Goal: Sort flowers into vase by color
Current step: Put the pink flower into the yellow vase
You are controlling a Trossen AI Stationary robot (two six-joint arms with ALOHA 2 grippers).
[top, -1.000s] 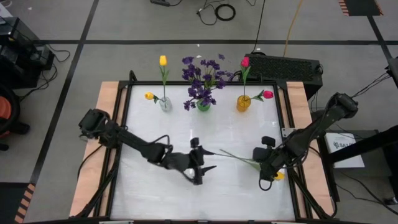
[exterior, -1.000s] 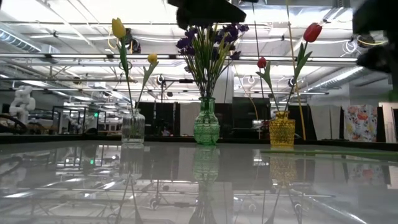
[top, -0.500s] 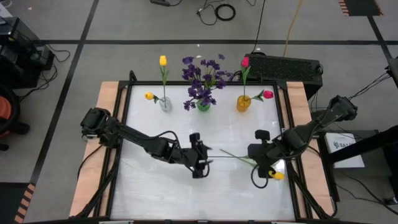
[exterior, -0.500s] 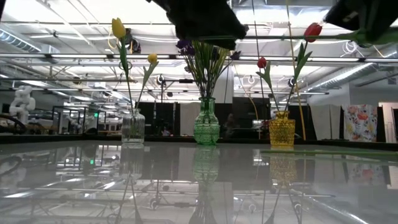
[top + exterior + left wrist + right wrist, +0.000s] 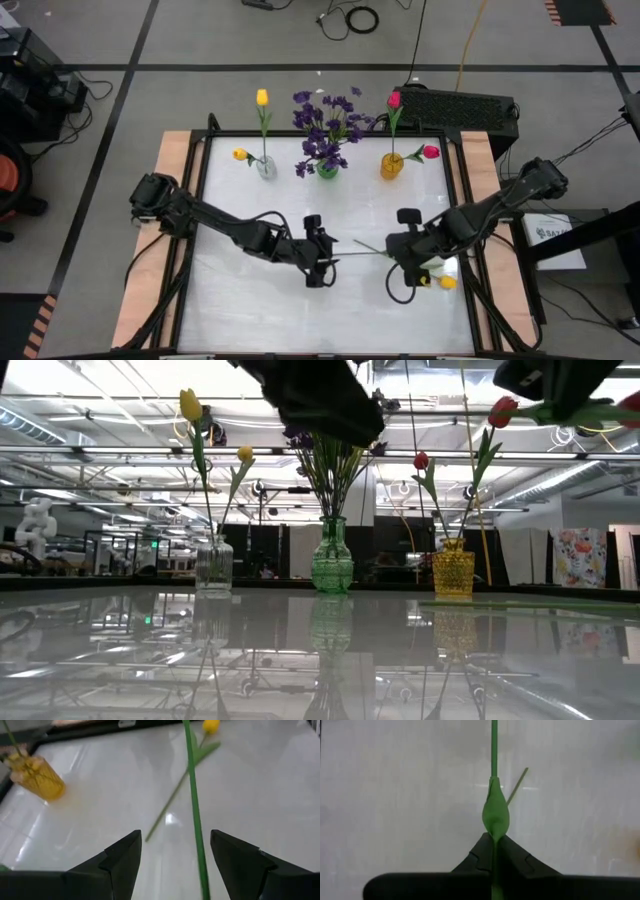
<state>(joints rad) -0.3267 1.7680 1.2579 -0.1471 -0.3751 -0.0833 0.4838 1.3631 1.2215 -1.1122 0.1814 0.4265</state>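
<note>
Lower right of the high view, the right gripper (image 5: 408, 262) pinches a red tulip's thin green stem (image 5: 368, 250), bud (image 5: 444, 283) behind it. That stem runs leftward, level, between the left gripper's (image 5: 322, 258) spread fingers (image 5: 117, 857), ready for a handover.

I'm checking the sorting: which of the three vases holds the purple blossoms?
The green vase in the middle of the row; the clear vase holds yellow tulips and the amber vase holds pink-red ones.
</note>
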